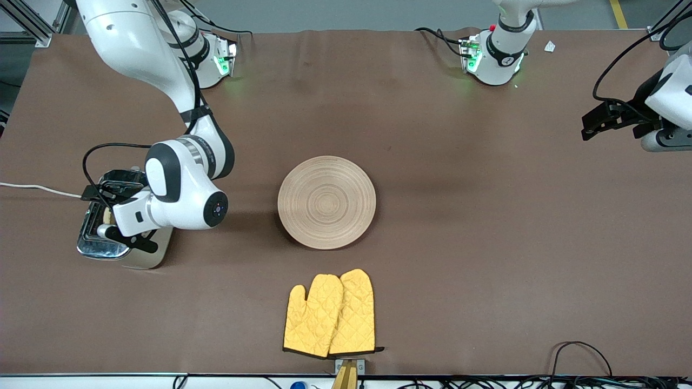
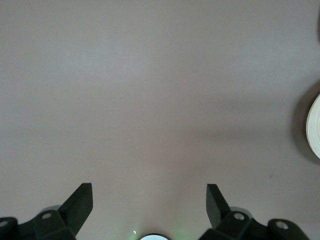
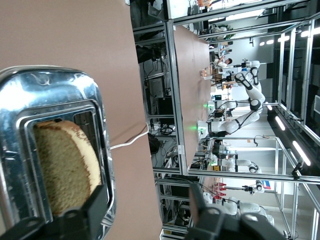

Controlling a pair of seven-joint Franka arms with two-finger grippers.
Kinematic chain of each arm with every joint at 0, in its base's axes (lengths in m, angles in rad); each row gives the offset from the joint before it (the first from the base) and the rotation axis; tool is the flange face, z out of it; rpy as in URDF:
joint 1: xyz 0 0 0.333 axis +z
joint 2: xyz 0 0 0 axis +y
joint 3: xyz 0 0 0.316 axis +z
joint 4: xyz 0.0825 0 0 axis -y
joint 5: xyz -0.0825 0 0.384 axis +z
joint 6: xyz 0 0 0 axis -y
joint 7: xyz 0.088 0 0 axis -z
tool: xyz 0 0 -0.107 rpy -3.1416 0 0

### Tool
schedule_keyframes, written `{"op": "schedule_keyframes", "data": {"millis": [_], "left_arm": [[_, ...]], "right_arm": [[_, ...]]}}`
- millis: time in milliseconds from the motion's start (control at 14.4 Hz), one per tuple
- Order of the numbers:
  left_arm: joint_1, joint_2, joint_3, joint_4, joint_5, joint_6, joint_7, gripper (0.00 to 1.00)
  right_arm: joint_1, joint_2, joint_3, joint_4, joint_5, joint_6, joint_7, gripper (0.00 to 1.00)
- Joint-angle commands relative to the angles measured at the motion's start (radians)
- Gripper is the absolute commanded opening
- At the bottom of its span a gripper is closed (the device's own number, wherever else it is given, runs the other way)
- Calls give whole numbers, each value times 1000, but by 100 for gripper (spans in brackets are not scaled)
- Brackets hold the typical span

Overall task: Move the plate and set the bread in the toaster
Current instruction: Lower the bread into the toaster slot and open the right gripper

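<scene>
The right pincer [image 1: 111, 224] is hanging right over the toaster [image 1: 116, 246], which is standing on the worktop [image 1: 486, 243] toward the right arm's end, nearer the front camera than that arm's base. In the right wrist view its 2 fingers [image 3: 92, 210] are standing apart, released, with one fingertip in front of the toaster's [image 3: 55, 150] chrome rim. The bread [image 3: 65, 167] is sitting in 1 slot, its crusted top edge sticking up above the chrome. From the front only a sliver of the bread [image 1: 106, 216] is showing beside the pincer, and whether a finger is touching the slice is hard to tell. A white cord [image 1: 32, 187] is running from the toaster off toward the right arm's edge of the worktop.

The plate [image 1: 326, 202] is lying flat and bare near the middle of the worktop, well apart from the toaster. A pair of yellow mitts [image 1: 330, 316] is lying nearer the front camera than the plate, apart from it, close to the worktop's near edge.

The left arm is waiting, its pincer [image 1: 608, 120] hanging over the worktop at the left arm's end, well apart from the plate. In the left wrist view its 2 fingers [image 2: 80, 202] are spread wide, grasping nothing, with bare worktop [image 2: 160, 100] under them and a slice of the plate's rim [image 2: 314, 127] showing at the frame's edge.
</scene>
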Motion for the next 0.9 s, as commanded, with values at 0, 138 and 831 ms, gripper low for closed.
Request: {"op": "schedule_keyframes", "data": {"millis": [0,138,831], "left_arm": [[-6,-7,0,8,-7,-15,-14,100],[-7,-9,0,8,-7,-15,-15,100],[-7,-24,-3,10,-8,-18,-15,100]], "right_arm": [[-13,-38,11,17,107,43,-4,100],[-35,-77,11,20,198,81,-13,100],[-203,-356,11,66,710,98,-171,100]]}}
